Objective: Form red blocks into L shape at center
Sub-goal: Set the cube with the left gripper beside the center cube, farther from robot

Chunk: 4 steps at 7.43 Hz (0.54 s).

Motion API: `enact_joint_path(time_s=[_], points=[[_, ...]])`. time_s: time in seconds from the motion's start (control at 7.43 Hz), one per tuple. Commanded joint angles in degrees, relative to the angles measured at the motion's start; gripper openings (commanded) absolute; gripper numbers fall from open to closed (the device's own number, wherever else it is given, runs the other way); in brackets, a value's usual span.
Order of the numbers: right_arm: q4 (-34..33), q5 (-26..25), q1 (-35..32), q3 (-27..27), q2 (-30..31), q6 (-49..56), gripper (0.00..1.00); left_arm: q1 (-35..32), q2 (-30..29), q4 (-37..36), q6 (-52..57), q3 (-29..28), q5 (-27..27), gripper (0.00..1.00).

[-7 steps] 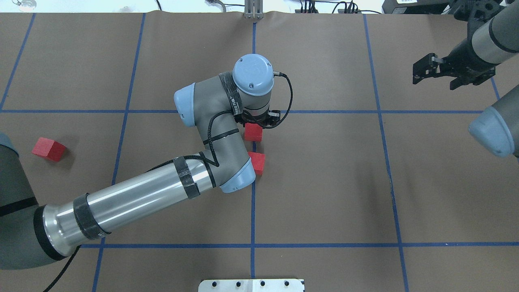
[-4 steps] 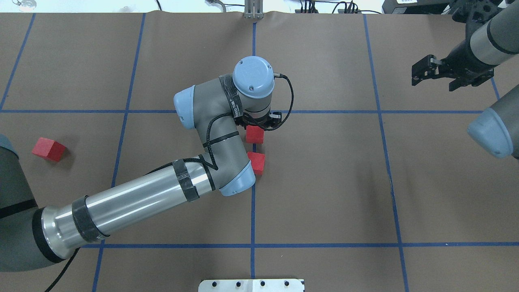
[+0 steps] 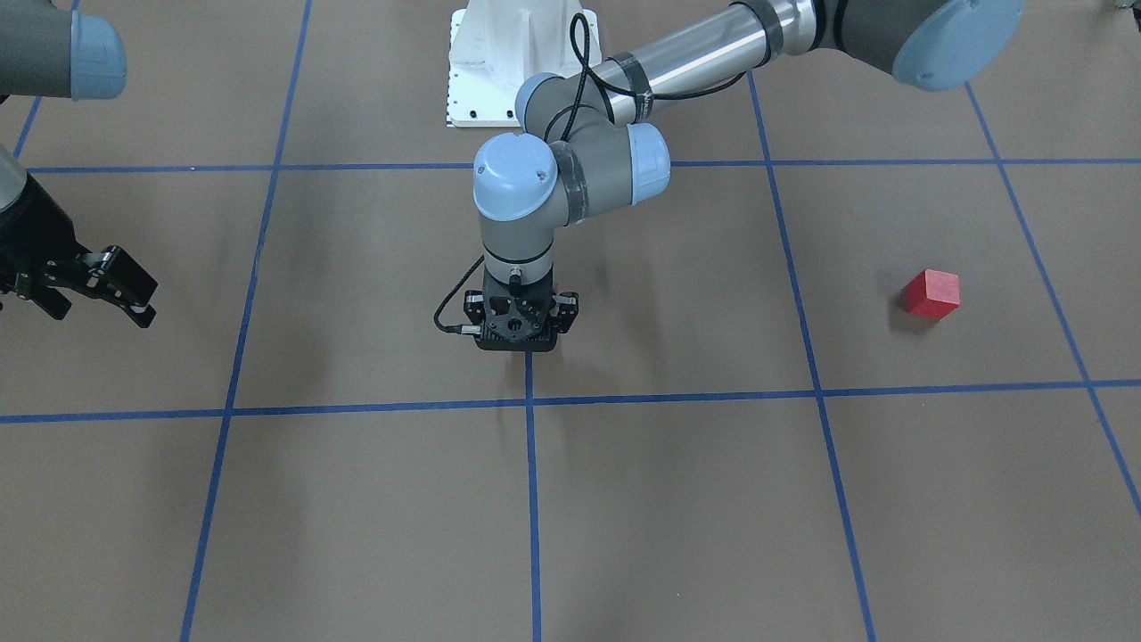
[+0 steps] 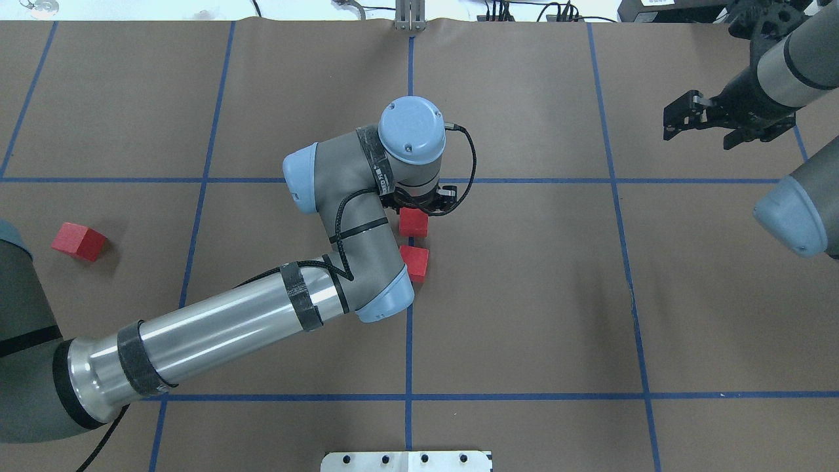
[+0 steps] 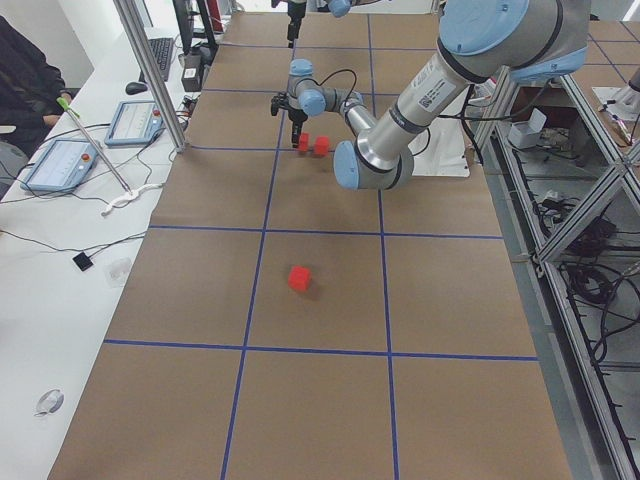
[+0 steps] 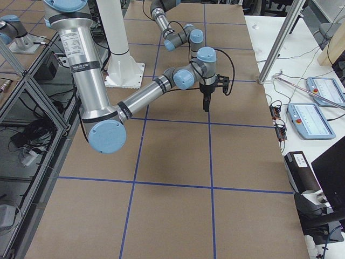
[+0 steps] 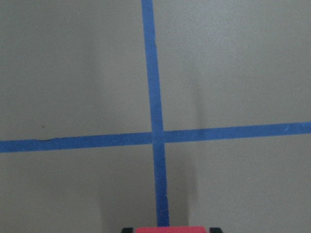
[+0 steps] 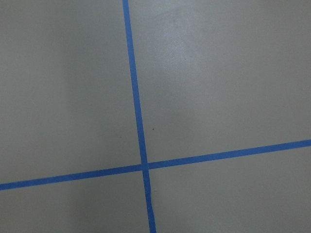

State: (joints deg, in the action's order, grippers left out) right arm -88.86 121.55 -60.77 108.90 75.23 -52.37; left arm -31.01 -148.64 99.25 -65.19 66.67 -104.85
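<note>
- The nearer red block [image 4: 415,261] sits at the center of the table [image 4: 524,314], on the blue tape line [image 4: 409,341] that runs away from the robot. It is partly hidden under the left arm's elbow. My guess is that it is one end of the L, laid down as the anchor the others are set against.
- The lone red block [image 4: 78,240] lies well apart, far out on the robot's left, untouched. It is probably the last piece to fetch.
- The gripped red block [image 4: 413,223] is just beyond the nearer one, with only a thin gap or none. It looks as if it is being lined up as the second piece along the same line.
- The left gripper [image 4: 421,202] points straight down and is clamped on that block. In the wrist view a strip of red fills the space between the two black fingertips [image 7: 127,230]. A straight-down hold likely keeps the faces square to the neighbor. I cannot tell whether the block rests on the table or hangs just above it.
- The right gripper [image 4: 672,122] hangs far off on the right with its fingers apart and nothing between them, apparently parked out of the way.
- All three blocks are small matte red cubes with plain faces, much smaller than a grid square.
</note>
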Motion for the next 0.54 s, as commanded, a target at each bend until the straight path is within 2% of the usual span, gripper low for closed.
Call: enact_joint_path(time_s=[0.0,0.4], points=[[0.0,0.0,0.2,0.0,0.0,0.0,0.99,0.5,0.0,-0.8,-1.2,0.4,0.0,0.0],[0.0,0.0,0.2,-0.1,0.0,-0.1,0.99,1.0,0.2,-0.9,-1.2,0.5,0.0,0.0]])
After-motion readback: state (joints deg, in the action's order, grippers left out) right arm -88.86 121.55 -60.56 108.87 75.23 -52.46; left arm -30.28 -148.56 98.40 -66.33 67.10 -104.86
